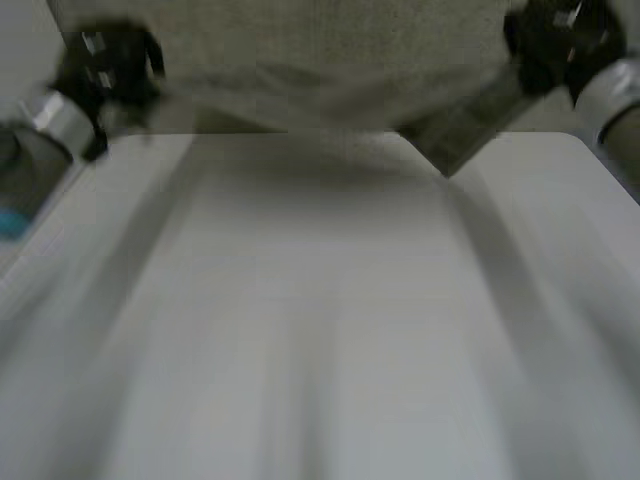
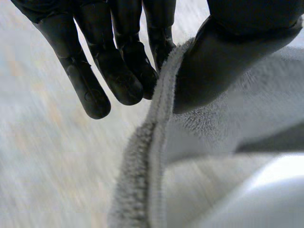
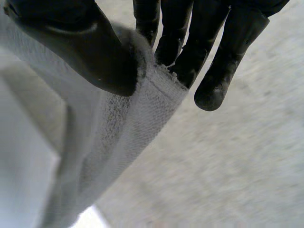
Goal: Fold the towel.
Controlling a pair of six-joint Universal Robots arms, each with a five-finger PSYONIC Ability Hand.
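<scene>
Towel [image 1: 330, 50] is held up over the far side of the white table [image 1: 320, 320] in the head view, spread between the left hand [image 1: 100, 70] and the right hand [image 1: 555, 40]. In the left wrist view, thumb and fingers pinch the towel's hemmed edge. In the right wrist view, thumb and fingers pinch a towel corner.

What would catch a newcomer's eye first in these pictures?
A pale towel, held up over the far end of the white table, stands out first. The black left robot hand and right robot hand grip it at either side, each pinching its edge between thumb and fingers.
</scene>
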